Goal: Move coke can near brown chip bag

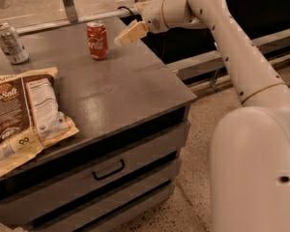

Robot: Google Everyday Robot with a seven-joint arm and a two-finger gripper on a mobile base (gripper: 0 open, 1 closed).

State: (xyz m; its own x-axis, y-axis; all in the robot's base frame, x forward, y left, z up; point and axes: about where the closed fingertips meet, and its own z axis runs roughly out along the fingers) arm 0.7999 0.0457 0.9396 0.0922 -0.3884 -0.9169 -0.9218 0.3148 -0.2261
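The coke can (97,39), red with white script and a silver top, stands upright near the back of the grey cabinet top (121,88). The brown chip bag (23,115) lies flat at the left front, label panel up, with "Sea Salt" lettering. My gripper (122,39) hovers just right of the coke can at about its height, a short gap away, its tan fingers pointing left toward the can. It holds nothing.
A silver-grey can (9,43) stands at the back left corner. The cabinet has drawers with a dark handle (108,169). A dark recessed area and metal rails lie behind the arm. My white arm (232,57) and base fill the right side over speckled floor.
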